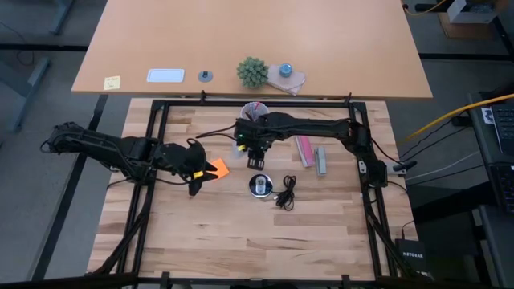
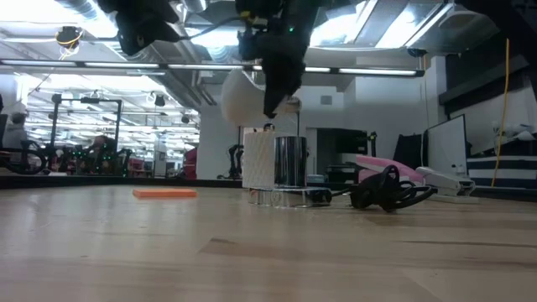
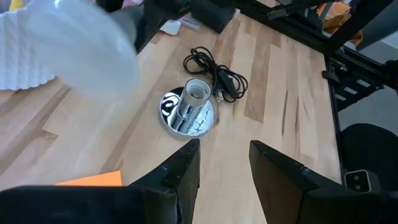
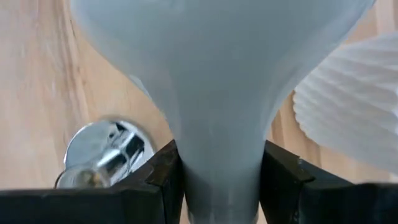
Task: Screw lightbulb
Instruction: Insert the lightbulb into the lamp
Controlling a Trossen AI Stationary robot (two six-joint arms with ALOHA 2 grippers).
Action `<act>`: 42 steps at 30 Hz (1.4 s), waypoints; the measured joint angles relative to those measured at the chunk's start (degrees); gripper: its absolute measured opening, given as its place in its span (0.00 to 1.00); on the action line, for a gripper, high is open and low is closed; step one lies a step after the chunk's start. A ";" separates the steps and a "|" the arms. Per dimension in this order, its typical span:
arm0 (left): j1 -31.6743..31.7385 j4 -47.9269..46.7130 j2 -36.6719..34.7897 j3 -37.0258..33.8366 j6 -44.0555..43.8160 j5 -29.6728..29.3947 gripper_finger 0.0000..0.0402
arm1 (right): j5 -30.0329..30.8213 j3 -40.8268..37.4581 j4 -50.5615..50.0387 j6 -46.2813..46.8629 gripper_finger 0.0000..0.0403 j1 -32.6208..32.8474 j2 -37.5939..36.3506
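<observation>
My right gripper (image 1: 257, 152) hangs over the middle of the table, shut on the white lightbulb (image 4: 217, 62), which floats above the tabletop in the low view (image 2: 245, 96). Below it, toward the near edge, the round silvery fitting (image 1: 259, 185) stands on its flat base, socket up, with its black cord (image 1: 285, 193) coiled beside it. My left gripper (image 3: 221, 165) is open and holds nothing. It hovers left of the fitting, next to a flat orange piece (image 1: 218, 168). My right gripper pinches the lightbulb's narrow neck (image 4: 221, 168) between its two fingers (image 4: 166, 177), one on each side. The fingers slant steeply down from above. The bulb is lifted clear of the table and tilted, its wide rounded end (image 2: 239, 96) sticking out past the fingers.
A white ribbed cup of pens (image 1: 254, 111) stands just behind the fitting. A pink bar (image 1: 305, 150) and a grey bar (image 1: 321, 159) lie to the right. A black frame (image 1: 161, 112) borders the table. The near half is bare wood.
</observation>
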 joint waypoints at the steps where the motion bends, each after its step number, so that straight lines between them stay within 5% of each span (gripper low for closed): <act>1: 0.00 -0.02 0.00 0.00 0.00 -0.25 0.33 | 0.00 1.03 -1.67 -0.64 0.39 0.00 0.00; 13: 0.00 -0.02 0.00 0.00 0.00 -0.47 0.33 | -0.04 19.92 -24.95 -2.29 0.39 -0.01 -0.14; 42: 0.02 0.33 3.20 -0.07 0.19 -3.90 0.33 | -0.02 17.31 -25.53 5.97 0.39 0.04 -39.51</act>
